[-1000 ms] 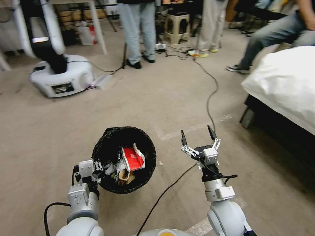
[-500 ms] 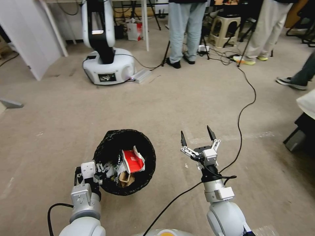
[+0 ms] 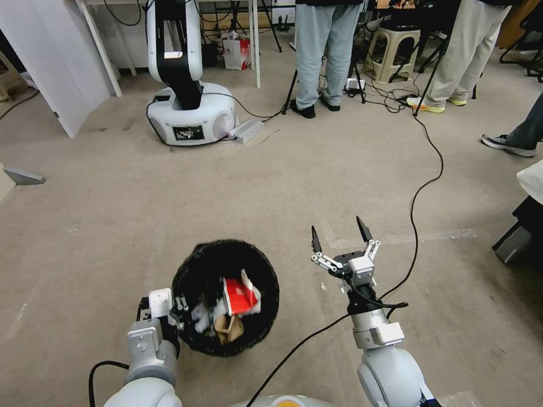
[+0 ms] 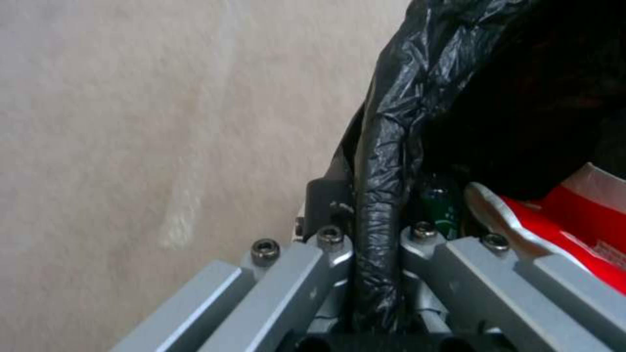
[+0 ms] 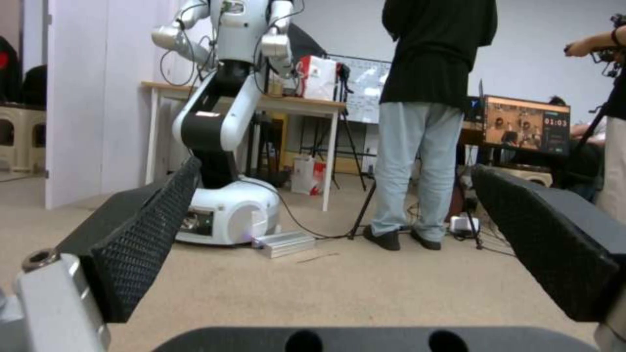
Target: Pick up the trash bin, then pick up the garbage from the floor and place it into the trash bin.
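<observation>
The trash bin point(image 3: 268, 270), its black bag folded over the rim, hangs off the floor at lower centre-left of the head view. My left gripper point(image 3: 171, 310) is shut on the bin's near-left rim; the left wrist view shows the black bag rim point(image 4: 377, 230) pinched between the fingers point(image 4: 306, 274). Garbage lies inside: a red-white packet point(image 3: 240, 295), a brown paper bag point(image 3: 229, 328), white tissue point(image 3: 200, 320) and a green-labelled bottle point(image 4: 438, 208). My right gripper point(image 3: 338, 228) is held out to the right of the bin, open and empty, pads point(image 5: 146, 244) wide apart.
Another white robot point(image 3: 189, 110) stands ahead on the left. A black cable point(image 3: 421, 186) snakes across the carpet past my right arm. People's legs, a stool point(image 3: 390, 53) and tripods are at the back. A bed edge point(image 3: 531, 181) is at the right, a white panel point(image 3: 42, 62) at the far left.
The whole view swung left as the camera turned. The bin, held by my left gripper, shifted nearer to me and slightly right. The right gripper kept its pose.
</observation>
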